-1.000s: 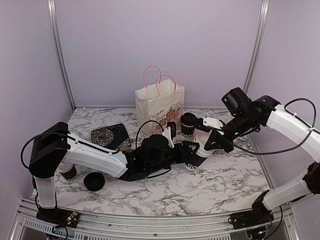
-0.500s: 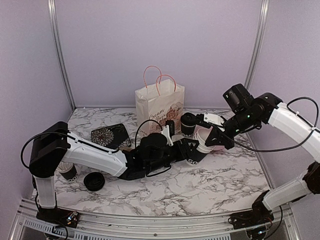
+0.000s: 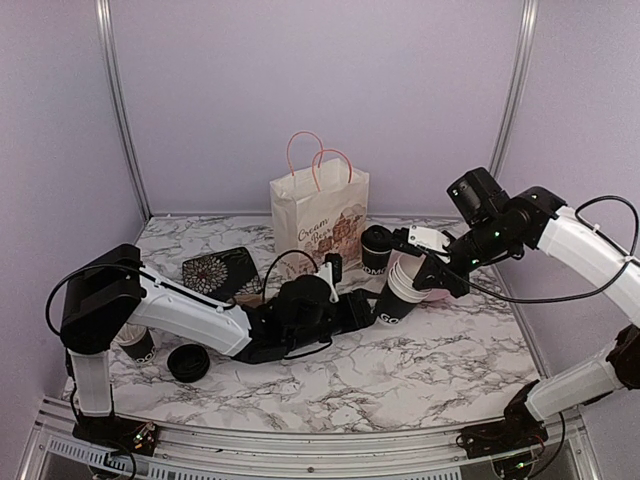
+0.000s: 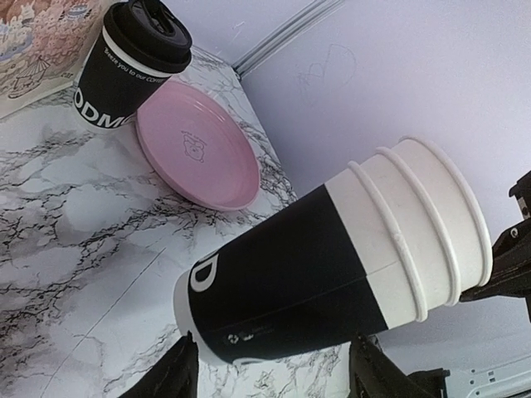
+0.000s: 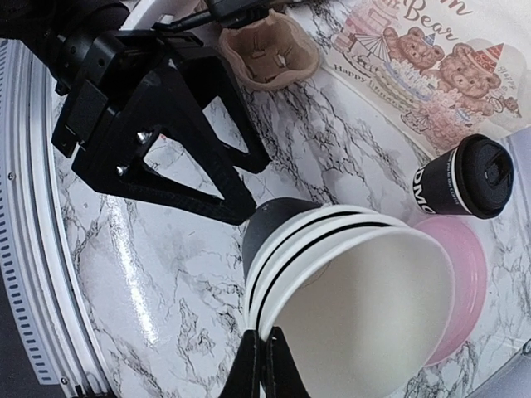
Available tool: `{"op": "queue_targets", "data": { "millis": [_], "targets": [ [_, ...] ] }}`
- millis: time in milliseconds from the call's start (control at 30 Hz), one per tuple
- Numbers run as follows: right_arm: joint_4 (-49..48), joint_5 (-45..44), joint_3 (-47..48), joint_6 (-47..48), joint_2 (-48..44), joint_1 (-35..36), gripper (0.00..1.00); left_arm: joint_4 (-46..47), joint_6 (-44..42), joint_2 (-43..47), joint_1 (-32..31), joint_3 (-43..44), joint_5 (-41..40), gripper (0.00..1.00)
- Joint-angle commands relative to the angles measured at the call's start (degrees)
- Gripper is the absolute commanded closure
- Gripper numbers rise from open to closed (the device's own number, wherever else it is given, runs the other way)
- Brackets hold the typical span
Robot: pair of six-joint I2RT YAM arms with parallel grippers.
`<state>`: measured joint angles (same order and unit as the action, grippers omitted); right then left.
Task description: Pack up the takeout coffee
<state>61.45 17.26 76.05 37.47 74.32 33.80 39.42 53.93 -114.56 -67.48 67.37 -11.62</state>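
A stack of nested black paper cups [image 3: 397, 297] with white insides hangs tilted at mid table. My right gripper [image 3: 422, 282] is shut on its white rim, as the right wrist view [image 5: 265, 365] shows on the stack [image 5: 348, 282]. My left gripper [image 3: 362, 308] is open, its fingers [image 4: 178, 377] wide apart just short of the stack's black base [image 4: 282, 282] without gripping it. A lidded black cup [image 3: 377, 250] stands upright by the paper bag, also seen in the left wrist view [image 4: 133, 58] and the right wrist view [image 5: 465, 186].
A cream paper bag [image 3: 318, 212] with pink handles stands at the back. A pink plate [image 4: 195, 157] lies beside the lidded cup. A black patterned tray [image 3: 220, 270], a beige pulp holder [image 5: 270, 50], another black cup [image 3: 135, 345] and a loose black lid [image 3: 188, 362] lie to the left.
My right gripper has pulled the cup stack up and toward the back. My left gripper has moved down a little and stands open just short of the stack's base.
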Motion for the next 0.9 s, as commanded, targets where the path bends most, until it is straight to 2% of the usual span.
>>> {"op": "queue_targets", "data": {
  "millis": [0, 100, 233, 533, 867],
  "targets": [
    [-2.65, -0.78, -0.64, -0.68, -0.62, 0.19, 1.0, 6.42, -3.78, 4.95, -0.94, -3.68, -1.78, 0.38],
    [-2.58, 0.1, -0.73, -0.71, -0.26, 0.15, 1.0, 6.72, -6.48, 5.37, -1.24, -2.74, -2.13, 0.32],
    [-2.31, 1.17, -0.94, -0.45, -0.31, 0.39, 1.0, 6.89, -4.3, 3.58, -1.07, -0.4, -0.67, 0.25],
    [-1.38, 3.26, -0.6, -0.11, -0.13, 0.72, 1.0, 6.9, -2.47, -0.27, -1.01, 4.22, 1.4, 0.28],
    [-1.12, 5.14, 0.31, -0.33, -0.41, 0.78, 1.0, 6.72, -1.0, -1.79, -0.57, 4.46, 1.07, 0.35]
  ]
}}
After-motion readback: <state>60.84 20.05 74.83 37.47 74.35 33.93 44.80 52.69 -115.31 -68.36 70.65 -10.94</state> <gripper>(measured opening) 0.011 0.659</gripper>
